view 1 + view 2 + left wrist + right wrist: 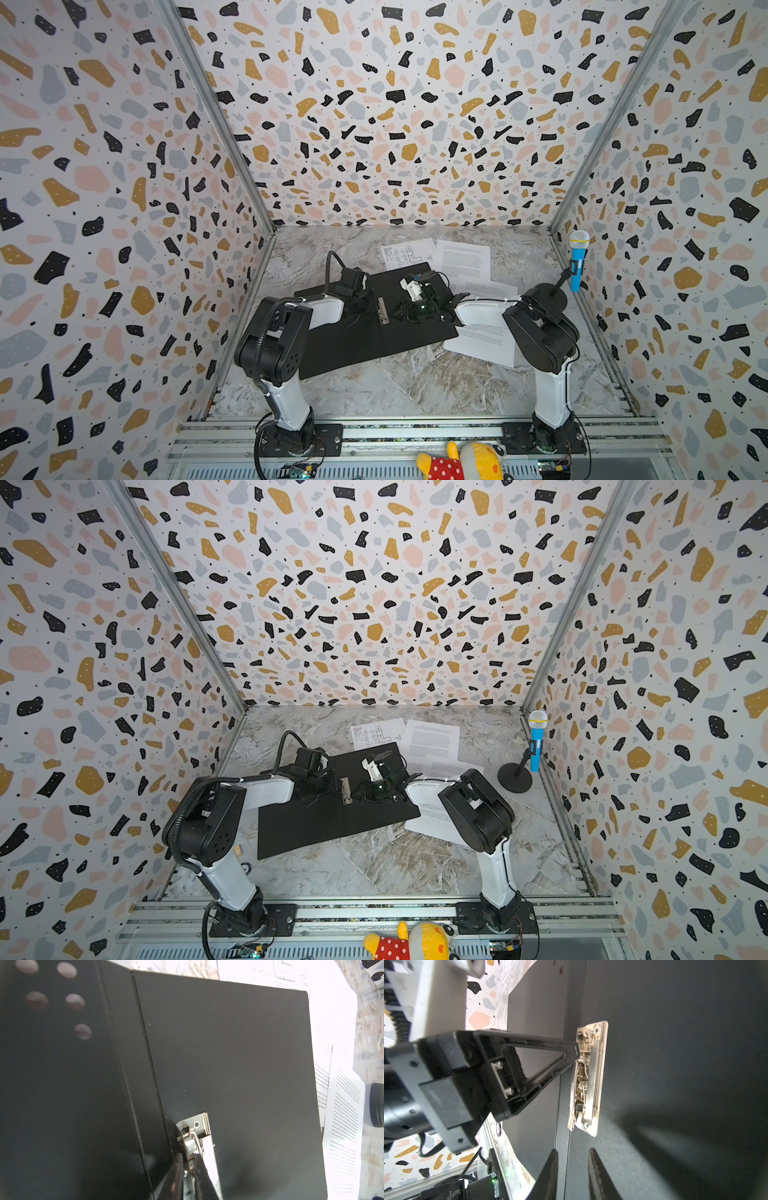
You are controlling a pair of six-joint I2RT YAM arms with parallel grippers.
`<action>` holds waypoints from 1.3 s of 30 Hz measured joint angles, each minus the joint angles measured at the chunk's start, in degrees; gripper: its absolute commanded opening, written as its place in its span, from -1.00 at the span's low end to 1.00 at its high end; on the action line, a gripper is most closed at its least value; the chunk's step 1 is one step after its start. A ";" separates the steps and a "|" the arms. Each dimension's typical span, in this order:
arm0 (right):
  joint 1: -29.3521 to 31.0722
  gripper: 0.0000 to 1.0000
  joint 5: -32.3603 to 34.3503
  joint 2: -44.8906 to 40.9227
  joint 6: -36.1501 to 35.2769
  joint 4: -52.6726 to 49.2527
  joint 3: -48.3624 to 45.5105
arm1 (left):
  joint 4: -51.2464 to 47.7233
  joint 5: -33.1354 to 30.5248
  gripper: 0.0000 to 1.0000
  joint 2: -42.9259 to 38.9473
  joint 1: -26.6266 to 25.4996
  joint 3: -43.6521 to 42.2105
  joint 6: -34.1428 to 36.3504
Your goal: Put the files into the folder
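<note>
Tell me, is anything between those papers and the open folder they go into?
No. The left gripper and right gripper sit over the folder, by its clip. The folder's edge also lies on some papers.

Hidden parts
Folder (357, 345) covers edges of the files (465, 259) beyond the right pincer (572, 1152); left pincer (189, 1157) masks one end of the clip (200, 1124)

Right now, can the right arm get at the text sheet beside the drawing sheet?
Probably yes: the text sheet lies uncovered just beyond the folder, and the right end effector hovers open, holding nothing.
</note>
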 measured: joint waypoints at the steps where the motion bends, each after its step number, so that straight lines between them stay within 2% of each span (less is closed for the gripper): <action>1: 0.20 -0.49 -0.13 0.35 0.17 0.15 0.11 | 0.04 -0.02 -0.74 0.00 0.00 0.00 0.00; 14: 1.95 -0.50 -0.37 2.05 0.68 0.31 0.76 | 0.11 -1.05 -0.72 0.00 0.13 0.00 -0.20; 20: 2.47 -0.50 -0.42 2.91 0.81 0.31 2.23 | 0.24 -1.07 -0.82 0.00 0.22 0.00 -0.13; 28: 2.56 -0.60 -0.57 6.14 0.76 -0.44 5.62 | 0.39 -1.05 -0.89 0.00 0.28 0.00 0.33; 34: 2.56 -0.78 -0.63 7.37 0.74 -1.68 6.45 | 0.52 -1.01 -0.91 0.04 0.31 0.00 1.20; 39: 2.56 -0.79 -0.66 7.39 0.66 -1.90 6.80 | 0.57 -0.98 -0.92 0.04 0.31 0.00 1.64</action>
